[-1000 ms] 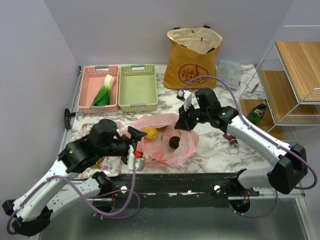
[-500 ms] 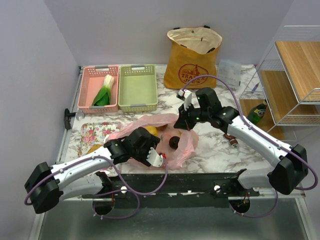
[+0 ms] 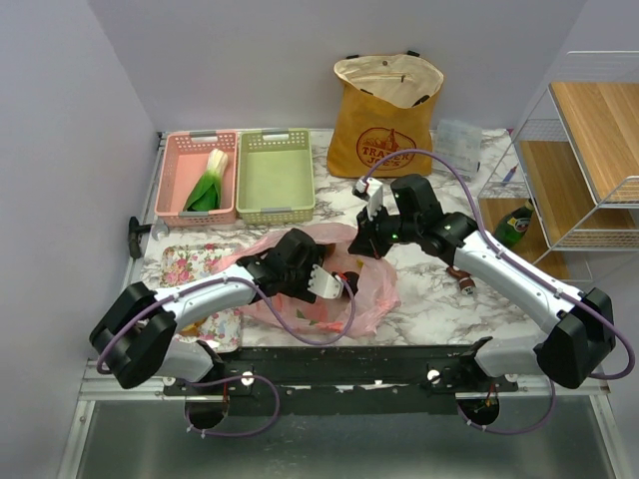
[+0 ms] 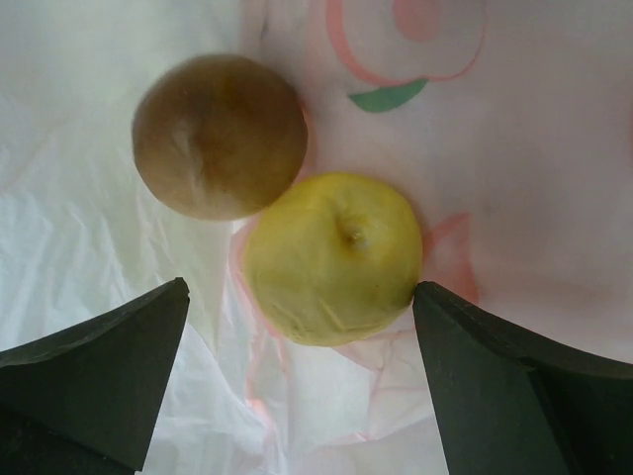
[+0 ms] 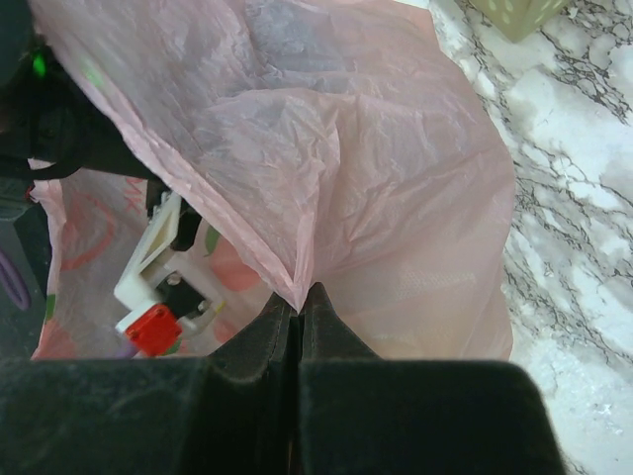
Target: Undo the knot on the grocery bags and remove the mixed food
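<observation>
Entry: pink bag (image 3: 377,291), lying at the centre of the marble table (image 3: 439,304) between the 2 arms, its mouth open. Contents on view: 1 lemon (image 4: 331,257) touching 1 brown round piece (image 4: 220,136), mushroom or fruit, cannot tell which. The left gripper (image 4: 299,289) is inside the mouth with its jaws spread wide, 1 finger on either side of the lemon and neither touching it. The right gripper (image 5: 297,309) is pinched tight on a fold of the bag's upper wall, holding it up like a tent. Risks, as judged: the round lemon may squirt sideways or nudge its neighbour if the jaws close off-centre. Loose film may also be caught with the fruit, dragging the bag along, and the thin fold may slip from the right pinch and drop over the left fingers. Appearance: thin, translucent and heavily crinkled, with red-and-green fruit prints, and pale where light passes through. Beyond: a floral tray (image 3: 195,267) just left of the bag; at the far side, 1 leek (image 3: 207,185) in a pink basket (image 3: 172,170), a green basket (image 3: 275,178) and the upright yellow tote (image 3: 384,125).
</observation>
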Robot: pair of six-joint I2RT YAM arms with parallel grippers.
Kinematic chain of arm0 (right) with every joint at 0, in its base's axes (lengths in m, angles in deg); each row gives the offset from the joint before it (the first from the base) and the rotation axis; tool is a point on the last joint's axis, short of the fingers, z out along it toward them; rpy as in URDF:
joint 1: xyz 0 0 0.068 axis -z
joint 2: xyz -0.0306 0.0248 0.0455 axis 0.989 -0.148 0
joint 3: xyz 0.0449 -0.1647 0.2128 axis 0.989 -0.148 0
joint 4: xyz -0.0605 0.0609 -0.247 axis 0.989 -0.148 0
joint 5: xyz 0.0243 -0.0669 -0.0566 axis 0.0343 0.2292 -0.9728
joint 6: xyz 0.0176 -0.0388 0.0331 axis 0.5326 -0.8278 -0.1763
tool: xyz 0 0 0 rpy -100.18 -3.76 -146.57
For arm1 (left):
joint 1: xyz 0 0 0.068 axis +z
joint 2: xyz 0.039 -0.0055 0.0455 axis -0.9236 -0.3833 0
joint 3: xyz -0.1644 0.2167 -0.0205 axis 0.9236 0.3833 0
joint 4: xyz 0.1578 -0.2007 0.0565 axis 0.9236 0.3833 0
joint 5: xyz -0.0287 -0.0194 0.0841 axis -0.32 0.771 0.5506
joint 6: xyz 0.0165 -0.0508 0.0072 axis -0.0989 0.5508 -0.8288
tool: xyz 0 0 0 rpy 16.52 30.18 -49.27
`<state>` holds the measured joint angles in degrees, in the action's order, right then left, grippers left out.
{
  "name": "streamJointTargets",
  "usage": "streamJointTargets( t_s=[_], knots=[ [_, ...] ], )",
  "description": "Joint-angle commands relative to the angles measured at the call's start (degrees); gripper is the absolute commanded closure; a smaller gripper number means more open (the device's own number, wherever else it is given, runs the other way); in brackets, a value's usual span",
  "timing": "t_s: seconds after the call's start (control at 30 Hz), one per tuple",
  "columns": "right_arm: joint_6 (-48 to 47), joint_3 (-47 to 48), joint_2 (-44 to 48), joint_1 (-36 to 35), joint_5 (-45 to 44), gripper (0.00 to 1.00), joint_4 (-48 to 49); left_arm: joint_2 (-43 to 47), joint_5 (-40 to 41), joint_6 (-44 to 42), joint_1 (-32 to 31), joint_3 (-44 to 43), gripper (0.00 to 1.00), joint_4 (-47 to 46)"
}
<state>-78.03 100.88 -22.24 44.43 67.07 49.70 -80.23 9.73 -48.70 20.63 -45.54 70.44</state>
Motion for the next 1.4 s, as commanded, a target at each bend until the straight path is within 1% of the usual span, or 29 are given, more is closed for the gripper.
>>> streamJointTargets(
  t_s=[0.0, 0.13, 0.2, 0.27, 0.33, 0.43, 0.5, 0.53, 0.63, 0.67, 0.8, 0.87, 0.9, 0.97, 1.03, 1.1, 1.2, 1.27, 1.3, 1.37],
  knots=[
    [-1.5, 1.1, 0.9, 0.1, -1.7, 0.99, 1.6, -3.4, -0.1, 0.4, 2.1, -1.5, 0.02, -0.9],
    [-2.3, 0.8, 0.8, 0.2, -2.9, 0.99, 1.7, -6.0, -0.2, 0.8, 2.2, -1.6, 0.07, -0.7],
    [-2.6, 0.7, 0.6, 0.2, -3.4, 0.99, 1.7, -6.0, -1.1, 1.0, 2.2, -1.3, 0.12, -0.2],
    [-2.7, 0.5, 0.5, 0.2, -3.5, 0.99, 2.0, -6.7, -2.1, 2.4, 2.1, -2.2, 0.19, 2.6],
    [-2.5, 0.3, 0.4, 0.2, -3.5, 0.99, 2.2, -7.9, -2.5, 4.7, 2.1, -3.2, 0.27, 4.9],
    [-2.6, 0.4, 0.3, 0.2, -3.7, 0.99, 2.1, -6.9, -2.8, 7.3, 2.1, -3.7, 0.47, 7.1],
    [-2.7, 0.4, 0.3, 0.2, -4.1, 0.99, 2.1, -3.5, -6.8, 8.5, 2.1, -3.9, 0.58, 8.6],
    [-2.7, 0.4, 0.2, 0.3, -4.1, 0.99, 2.1, -1.6, -8.9, 8.4, 1.9, -4.1, 0.61, 10.0],
    [-2.5, 0.6, -0.2, 0.4, -3.9, 0.99, 2.2, 5.8, -15.6, 7.8, 1.3, -4.7, 0.64, 15.0],
    [-2.4, 0.6, -0.5, 0.3, -4.0, 0.99, 2.3, 7.9, -18.3, 7.7, 1.3, -5.9, 0.65, 18.1],
    [-2.2, 0.9, -0.9, 0.3, -3.8, 0.99, 2.4, 16.2, -33.0, 9.2, 1.4, -12.7, 0.67, 28.8],
    [-2.1, 0.9, -1.0, 0.3, -3.7, 0.99, 2.5, 19.3, -37.7, 10.4, 1.2, -15.7, 0.69, 31.8],
    [-2.0, 0.8, -1.0, 0.3, -3.5, 0.99, 2.6, 20.4, -38.6, 11.9, 1.1, -17.0, 0.70, 32.2],
    [-2.0, 0.7, -0.9, 0.3, -3.5, 0.99, 2.7, 21.3, -38.6, 16.1, 1.2, -21.0, 0.75, 32.9],
    [-1.9, 0.4, -0.8, 0.3, -3.5, 0.99, 2.9, 20.3, -38.5, 22.3, 3.8, -26.4, 0.77, 32.6],
    [-1.9, 0.2, -0.7, 0.4, -3.8, 0.99, 3.0, 17.9, -38.3, 29.7, 8.5, -31.9, 0.78, 30.3],
    [-1.7, 0.4, -0.5, 0.5, -5.8, 0.99, 3.4, 11.9, -33.2, 38.4, 16.3, -39.7, 0.79, 26.7],
    [-1.8, 0.8, -0.5, 0.6, -6.8, 0.99, 3.5, 7.0, -28.4, 41.1, 20.9, -43.7, 0.78, 24.5],
    [-1.8, 1.1, -0.5, 0.7, -7.0, 0.99, 3.6, 4.1, -25.6, 41.4, 22.9, -46.1, 0.77, 24.2],
    [-1.8, 1.4, -0.5, 0.9, -7.0, 0.99, 3.6, -1.8, -22.6, 40.9, 26.1, -50.1, 0.76, 24.5]
  ],
)
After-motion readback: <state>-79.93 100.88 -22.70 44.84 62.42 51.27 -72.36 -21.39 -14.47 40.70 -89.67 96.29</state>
